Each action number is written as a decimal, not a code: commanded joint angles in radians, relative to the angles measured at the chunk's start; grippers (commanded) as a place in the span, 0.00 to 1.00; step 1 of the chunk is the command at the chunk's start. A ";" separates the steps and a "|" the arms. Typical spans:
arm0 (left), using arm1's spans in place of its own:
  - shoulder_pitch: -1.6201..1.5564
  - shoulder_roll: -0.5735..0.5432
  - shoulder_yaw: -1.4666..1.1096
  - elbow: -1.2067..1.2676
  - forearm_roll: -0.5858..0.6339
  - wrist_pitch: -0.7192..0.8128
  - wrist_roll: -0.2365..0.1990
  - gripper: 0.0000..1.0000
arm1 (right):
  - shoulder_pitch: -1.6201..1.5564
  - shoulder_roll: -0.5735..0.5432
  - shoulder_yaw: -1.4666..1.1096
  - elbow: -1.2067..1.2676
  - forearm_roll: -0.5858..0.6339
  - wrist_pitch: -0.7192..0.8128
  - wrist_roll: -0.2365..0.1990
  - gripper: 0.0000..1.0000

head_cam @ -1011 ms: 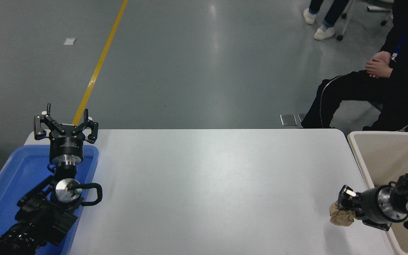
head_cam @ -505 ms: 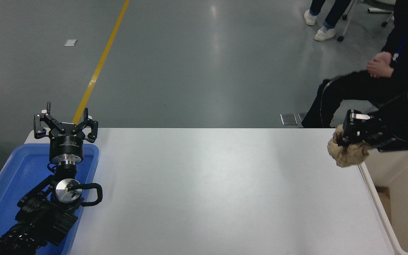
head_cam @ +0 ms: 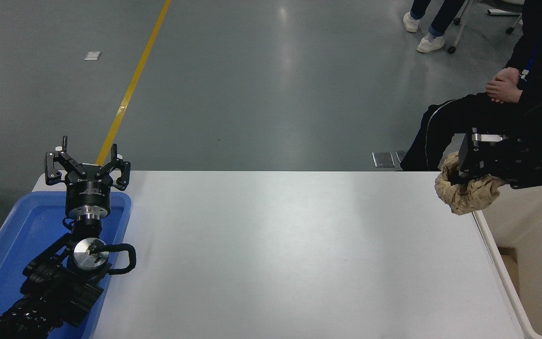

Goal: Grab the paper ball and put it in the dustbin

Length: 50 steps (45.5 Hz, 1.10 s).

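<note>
My right gripper (head_cam: 464, 176) comes in from the right edge and is shut on the tan-brown crumpled paper ball (head_cam: 466, 194). It holds the ball in the air over the table's far right corner, right beside the far-left rim of the cream-beige dustbin (head_cam: 530, 221). The dustbin stands at the table's right side and runs out of the picture. My left gripper (head_cam: 87, 162) is open and parked at the lower left over a blue tray.
The shallow blue tray (head_cam: 12, 240) sits at the table's left edge under the left arm. A person in dark clothes (head_cam: 511, 108) sits at the far right with clasped hands, close behind the right arm. The white table (head_cam: 275, 245) spans the middle.
My right gripper lifted the paper ball from the table's near right edge up and away to the far right corner, then shifted a little right toward the dustbin. The left arm has not moved.
</note>
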State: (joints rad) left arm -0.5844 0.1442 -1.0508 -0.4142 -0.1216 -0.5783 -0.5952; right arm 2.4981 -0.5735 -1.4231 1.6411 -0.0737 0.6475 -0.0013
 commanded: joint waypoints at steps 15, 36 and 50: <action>0.000 0.000 0.000 0.000 0.000 0.000 0.000 0.99 | -0.849 -0.112 0.206 -0.575 -0.026 -0.351 -0.002 0.00; 0.000 -0.002 0.000 0.000 0.000 0.000 0.000 0.99 | -1.541 -0.028 0.690 -1.242 -0.023 -0.555 -0.009 0.00; 0.000 -0.002 0.000 0.000 0.000 0.000 0.000 0.99 | -1.659 0.063 0.750 -1.313 -0.018 -0.758 -0.013 0.00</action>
State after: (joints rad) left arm -0.5845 0.1429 -1.0508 -0.4142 -0.1211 -0.5783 -0.5952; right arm 0.9713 -0.5718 -0.7491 0.4250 -0.0962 0.0291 -0.0108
